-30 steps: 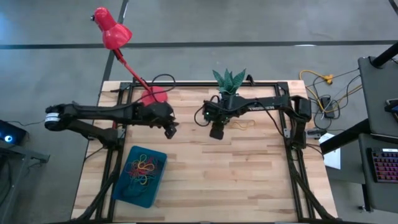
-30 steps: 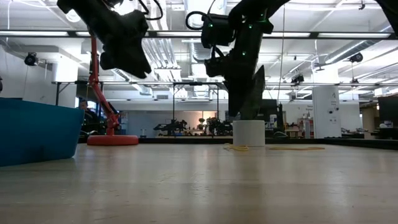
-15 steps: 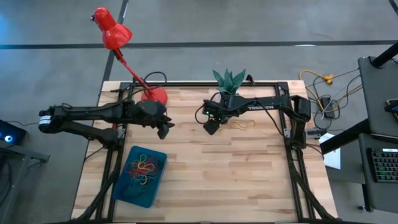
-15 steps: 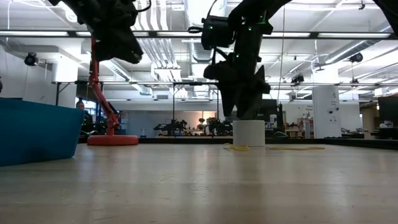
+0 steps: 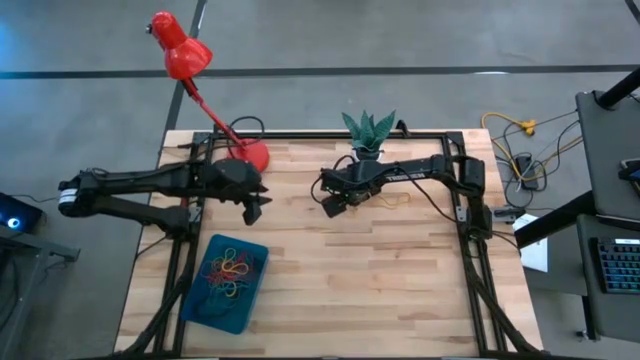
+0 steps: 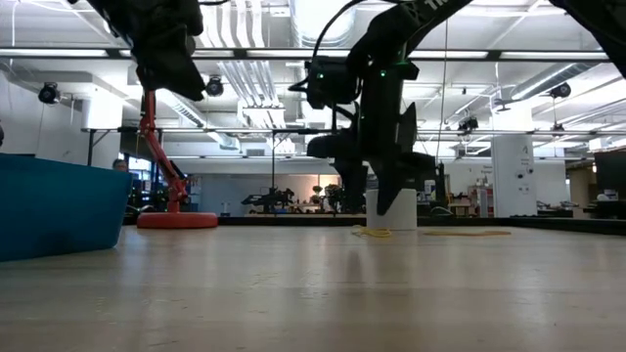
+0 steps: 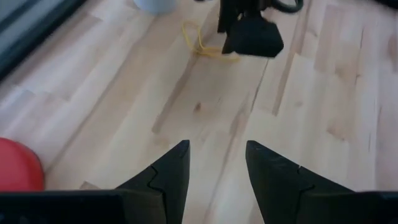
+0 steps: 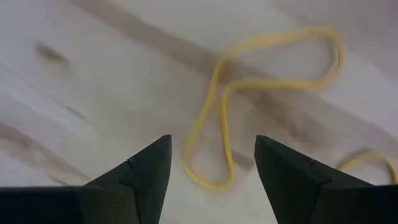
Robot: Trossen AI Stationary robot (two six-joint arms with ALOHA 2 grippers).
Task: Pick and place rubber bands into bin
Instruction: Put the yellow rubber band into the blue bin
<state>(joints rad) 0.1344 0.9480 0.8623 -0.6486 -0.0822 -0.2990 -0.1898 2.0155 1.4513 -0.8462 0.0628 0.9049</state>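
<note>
A yellow rubber band (image 8: pixel 249 81) lies flat on the wooden table, also seen in the low view (image 6: pixel 377 232) and the high view (image 5: pixel 392 200). My right gripper (image 8: pixel 211 158) hovers open above it, fingers pointing down with the band's loop between them, off the wood (image 6: pixel 380 191). My left gripper (image 7: pixel 214 158) is open and empty, raised over the table's left part (image 5: pixel 252 207), beyond the bin's far side. The teal bin (image 5: pixel 200 305) sits at the near left and holds several coloured rubber bands (image 5: pixel 230 272).
A red desk lamp's base (image 5: pixel 250 153) stands at the far left and a white plant pot (image 6: pixel 391 208) with a green plant (image 5: pixel 368 128) at the far middle. A second bit of yellow band (image 8: pixel 367 158) lies close by. Bare wood spans the near and right table.
My left gripper has moved toward the table's left edge and risen. My right gripper has come down a little, turned about and tipped its fingers down toward the yellow rubber band. The band has not moved.
</note>
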